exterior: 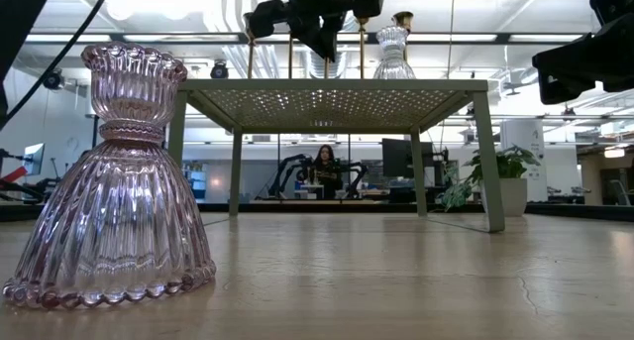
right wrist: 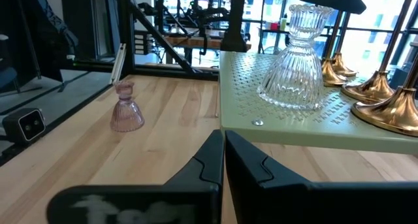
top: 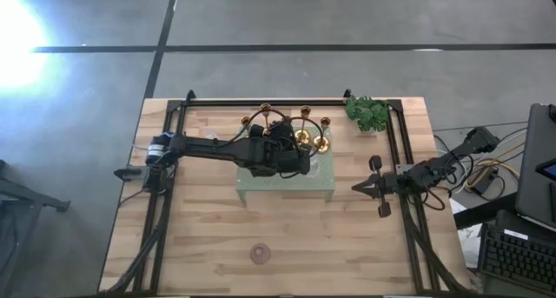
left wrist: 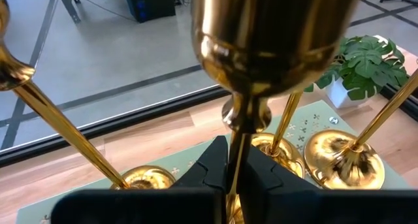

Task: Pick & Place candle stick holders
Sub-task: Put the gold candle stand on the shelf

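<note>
Candle stick holders: we see several gold-brass ones (top: pixel 303 138) standing on the pale green perforated tray (top: pixel 323 190), mostly along its far edge, plus a clear glass holder (right wrist: pixel 297 57) on the tray top. Pinkish glass holder (top: pixel 260 254) sits alone on the desk (top: pixel 347 246), well clear of the tray on its near side, upright.

Left gripper (left wrist: pixel 233 175) is over the tray; its fingers (left wrist: pixel 210 165) are pinched onto the thin stem of one brass holder (left wrist: pixel 261 48), just under the cup.

Right gripper (top: pixel 363 187) waits just off the tray's right end, fingers (right wrist: pixel 209 155) pressed together, holding nothing.

Green leafy potted plant stands on the desk past the tray's far right corner.
</note>
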Tool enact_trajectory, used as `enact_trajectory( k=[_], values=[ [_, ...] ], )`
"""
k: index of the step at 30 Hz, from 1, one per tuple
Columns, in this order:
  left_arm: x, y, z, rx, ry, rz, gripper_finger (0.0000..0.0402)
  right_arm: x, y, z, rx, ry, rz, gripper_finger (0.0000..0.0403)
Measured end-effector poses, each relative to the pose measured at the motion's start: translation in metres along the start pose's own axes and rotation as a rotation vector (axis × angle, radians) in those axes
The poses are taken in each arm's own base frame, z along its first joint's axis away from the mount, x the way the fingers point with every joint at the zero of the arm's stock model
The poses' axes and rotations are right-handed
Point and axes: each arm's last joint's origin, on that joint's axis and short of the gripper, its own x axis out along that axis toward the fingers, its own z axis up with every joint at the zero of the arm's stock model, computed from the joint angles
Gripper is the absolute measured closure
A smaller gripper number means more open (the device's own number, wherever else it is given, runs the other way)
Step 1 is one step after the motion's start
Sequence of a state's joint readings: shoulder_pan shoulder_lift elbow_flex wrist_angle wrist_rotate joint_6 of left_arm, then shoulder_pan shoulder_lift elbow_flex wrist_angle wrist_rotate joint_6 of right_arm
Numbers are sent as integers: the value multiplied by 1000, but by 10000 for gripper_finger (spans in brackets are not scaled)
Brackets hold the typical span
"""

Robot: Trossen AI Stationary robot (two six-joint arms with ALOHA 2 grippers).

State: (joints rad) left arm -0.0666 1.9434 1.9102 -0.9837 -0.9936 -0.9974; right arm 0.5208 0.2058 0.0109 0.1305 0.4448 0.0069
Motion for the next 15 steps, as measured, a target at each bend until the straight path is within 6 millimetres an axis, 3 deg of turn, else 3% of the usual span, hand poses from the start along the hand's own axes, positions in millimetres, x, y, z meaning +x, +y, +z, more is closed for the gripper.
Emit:
enact_trajectory(
  k=[15],
  values=[
    [1, 1, -2, 21, 12, 8, 368, 0, 0, 0, 0, 0, 0, 394]
  ],
)
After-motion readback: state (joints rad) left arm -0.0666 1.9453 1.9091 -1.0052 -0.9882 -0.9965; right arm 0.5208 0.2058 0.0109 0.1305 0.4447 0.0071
